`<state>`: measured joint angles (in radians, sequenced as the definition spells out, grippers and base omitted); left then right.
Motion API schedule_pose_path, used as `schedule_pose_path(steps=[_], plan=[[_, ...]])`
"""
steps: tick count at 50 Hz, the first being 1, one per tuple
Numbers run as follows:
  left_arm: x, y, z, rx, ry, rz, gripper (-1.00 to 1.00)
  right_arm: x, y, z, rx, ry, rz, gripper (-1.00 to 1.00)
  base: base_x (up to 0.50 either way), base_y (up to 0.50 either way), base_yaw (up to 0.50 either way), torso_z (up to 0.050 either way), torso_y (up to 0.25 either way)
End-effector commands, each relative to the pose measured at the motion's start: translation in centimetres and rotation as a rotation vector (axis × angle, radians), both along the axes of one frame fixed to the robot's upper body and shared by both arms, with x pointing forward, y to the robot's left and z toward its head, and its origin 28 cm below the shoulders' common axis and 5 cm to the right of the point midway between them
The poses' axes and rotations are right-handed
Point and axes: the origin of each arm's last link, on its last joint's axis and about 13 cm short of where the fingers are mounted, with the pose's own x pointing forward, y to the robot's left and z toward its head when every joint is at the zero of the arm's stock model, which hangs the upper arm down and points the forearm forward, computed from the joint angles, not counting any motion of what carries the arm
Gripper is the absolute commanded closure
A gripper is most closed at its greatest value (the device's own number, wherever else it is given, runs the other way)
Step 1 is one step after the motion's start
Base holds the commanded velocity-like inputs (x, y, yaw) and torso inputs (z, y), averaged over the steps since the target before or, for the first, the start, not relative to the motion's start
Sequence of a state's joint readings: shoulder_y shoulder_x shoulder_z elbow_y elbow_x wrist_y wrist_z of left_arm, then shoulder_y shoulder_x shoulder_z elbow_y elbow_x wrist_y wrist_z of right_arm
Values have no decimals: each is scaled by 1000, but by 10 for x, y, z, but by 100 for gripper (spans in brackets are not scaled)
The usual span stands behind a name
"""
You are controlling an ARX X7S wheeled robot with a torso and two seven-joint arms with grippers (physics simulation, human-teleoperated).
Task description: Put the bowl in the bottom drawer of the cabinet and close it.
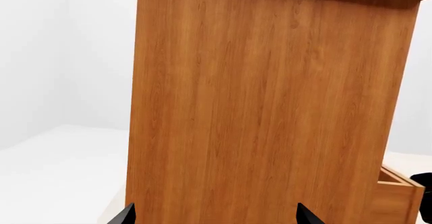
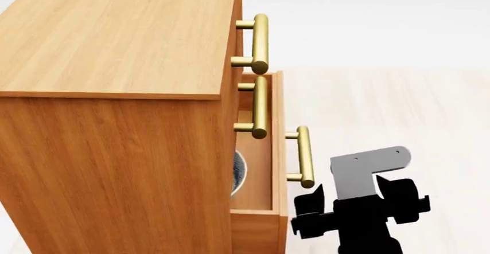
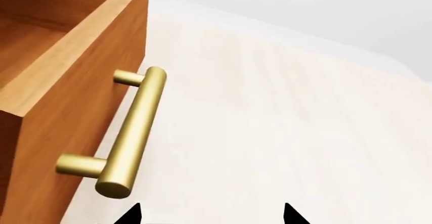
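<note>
The orange-brown cabinet (image 2: 115, 151) fills the left of the head view, with three brass handles on its front. The bottom drawer (image 2: 260, 168) stands pulled out. Inside it shows a sliver of the patterned bowl (image 2: 238, 174); the cabinet's side hides the rest of it. My right gripper (image 3: 210, 218) is open and empty, just short of the drawer's brass handle (image 3: 131, 133) and off to its side. In the head view the right arm's black end (image 2: 360, 214) sits beside that handle (image 2: 304, 156). My left gripper (image 1: 214, 219) is open, facing the cabinet's side panel (image 1: 270, 107).
Pale floor (image 2: 398, 105) stretches out in front of the cabinet. The two upper drawers (image 2: 260, 36) are shut. At the edge of the left wrist view are the open drawer's corner (image 1: 398, 193) and a dark part of the right arm (image 1: 425, 183).
</note>
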<state>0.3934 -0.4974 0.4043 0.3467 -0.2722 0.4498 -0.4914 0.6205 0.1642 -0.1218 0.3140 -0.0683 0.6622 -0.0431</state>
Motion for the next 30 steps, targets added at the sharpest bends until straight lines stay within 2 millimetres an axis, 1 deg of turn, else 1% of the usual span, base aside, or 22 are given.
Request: schedule_pose_path(steps=[1,22,30], plan=[[1,0,1,-2,2,0,-100,-2,12,-4,26,16,42,-100,0,0,0,0,0],[0,0,-1,-13,1,-3,-100,0,25,-9,23,27,89,-100,0,0,0,0,0],[0,0,-1,-15,1,-2,-100,2,30,-8,55,33,103,-100,0,0,0,0,0]])
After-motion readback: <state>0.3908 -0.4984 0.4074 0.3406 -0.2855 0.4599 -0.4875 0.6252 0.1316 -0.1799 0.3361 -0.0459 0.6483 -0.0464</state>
